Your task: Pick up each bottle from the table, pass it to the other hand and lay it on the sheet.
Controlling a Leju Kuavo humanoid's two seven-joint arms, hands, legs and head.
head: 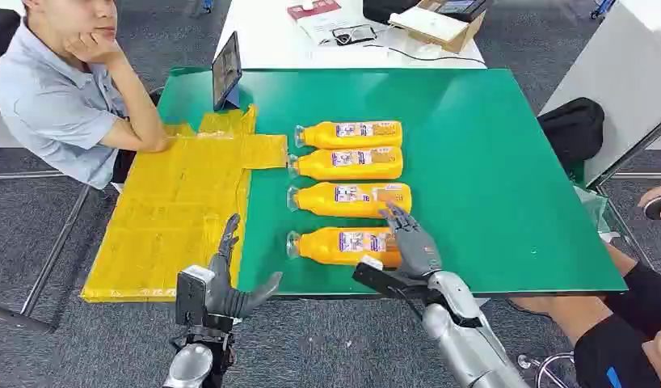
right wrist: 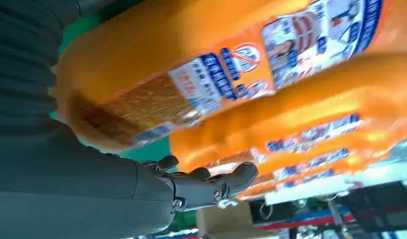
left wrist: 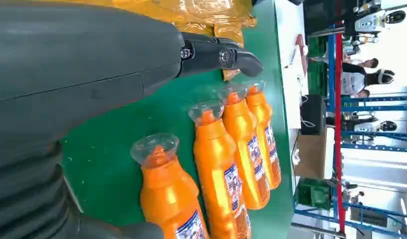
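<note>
Several orange bottles lie side by side in a column on the green table (head: 489, 162), caps pointing left. My right hand (head: 412, 242) hovers open over the base end of the nearest bottle (head: 339, 246), fingers reaching toward the one behind it (head: 347, 199). From the right wrist, that nearest bottle (right wrist: 156, 64) fills the view just beyond my right hand (right wrist: 67, 184), with nothing gripped. My left hand (head: 226, 279) is open at the table's front edge, beside the yellow sheet (head: 174, 218). The left wrist view looks past my left hand (left wrist: 82, 74) at the nearest bottle's cap end (left wrist: 169, 194).
A person (head: 61, 97) sits at the left with an elbow on the sheet's far corner. A tablet (head: 226, 71) stands behind the sheet. Another person's leg (head: 626, 323) is at the right, near a black bag (head: 574, 129). A white table (head: 271, 40) lies beyond.
</note>
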